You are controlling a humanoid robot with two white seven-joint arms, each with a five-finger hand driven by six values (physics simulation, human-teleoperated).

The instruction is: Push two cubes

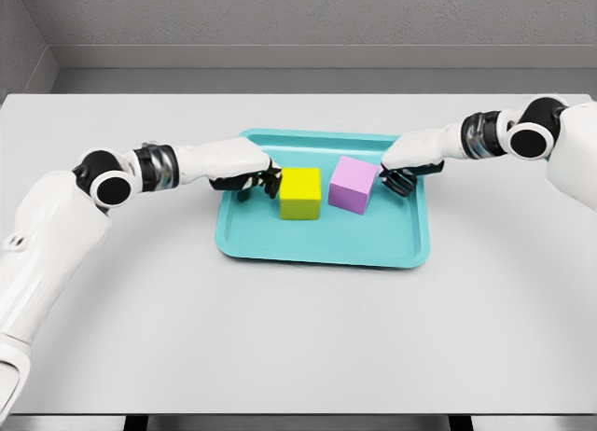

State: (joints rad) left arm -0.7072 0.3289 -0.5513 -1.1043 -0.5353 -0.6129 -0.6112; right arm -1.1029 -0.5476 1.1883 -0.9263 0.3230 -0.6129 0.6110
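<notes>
A yellow cube (pixel 300 193) and a pink cube (pixel 353 184) stand side by side, a small gap apart, on a teal tray (pixel 322 247). My left hand (pixel 261 181) reaches in over the tray's left rim, its curled dark fingers touching the yellow cube's left face. From the right, my right hand (pixel 395 179) has its curled fingers against the pink cube's right face. Neither hand holds anything.
The tray lies in the middle of a white table (pixel 298 338). A grey wall runs behind the table's far edge.
</notes>
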